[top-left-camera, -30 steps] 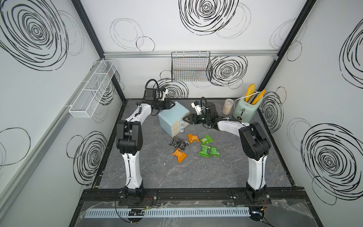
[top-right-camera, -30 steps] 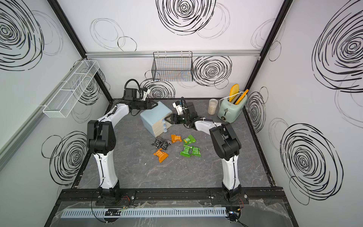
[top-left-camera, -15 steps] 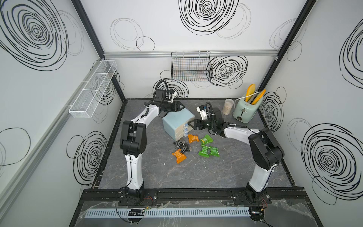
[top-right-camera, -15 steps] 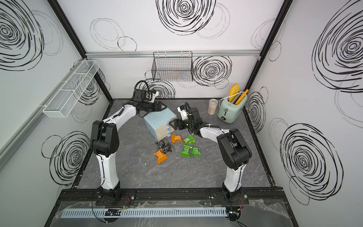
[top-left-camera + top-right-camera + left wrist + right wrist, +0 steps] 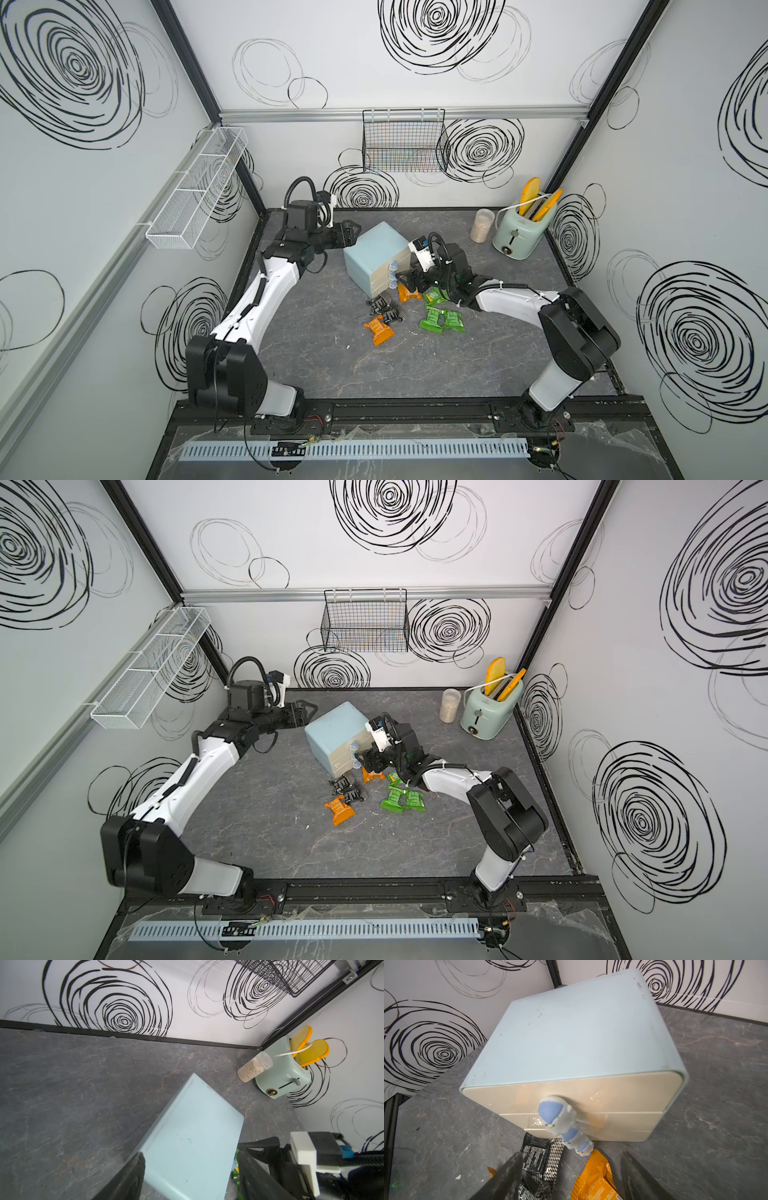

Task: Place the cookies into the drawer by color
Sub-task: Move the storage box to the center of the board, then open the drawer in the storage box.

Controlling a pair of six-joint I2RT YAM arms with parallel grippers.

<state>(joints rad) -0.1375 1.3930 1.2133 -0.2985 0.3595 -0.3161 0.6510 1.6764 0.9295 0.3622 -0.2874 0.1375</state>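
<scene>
Cookies: foil packets lying loose on the table (image 5: 332,365), just in front of the cabinet (image 5: 376,253). The black packets (image 5: 384,307) overlap in a heap. One orange packet (image 5: 408,293) lies at the foot of the drawer fronts, and a second orange packet (image 5: 379,330) lies further out. The green packets (image 5: 440,322) sit on the right arm's side. None is in a drawer.
Drawers: three cream drawers (image 5: 591,1093) stacked in the cabinet, all shut flush, with round knobs (image 5: 554,1113) in a line down the middle.
Packet handling: judged light, thin and crinkly, with slick foil and probably brittle contents. They are best pinched gently across the flat middle or by a serrated end seal. The overlapped black ones may lift in pairs.
Drawer handling: judged light plastic, with the knob as the only hold. The cabinet will likely slide when pulled unless braced from behind.
Left arm: reaches forward with the elbow bent and the wrist turned level toward the cabinet's rear.
Left gripper (image 5: 356,236): jaws apart and holding nothing, at the cabinet's upper back corner. Whether it touches the cabinet cannot be told.
Right arm: stretches low over the table, forearm aimed at the drawer fronts.
Right gripper (image 5: 405,280): jaws apart and empty, facing the knobs from just in front, above the orange packet.
</scene>
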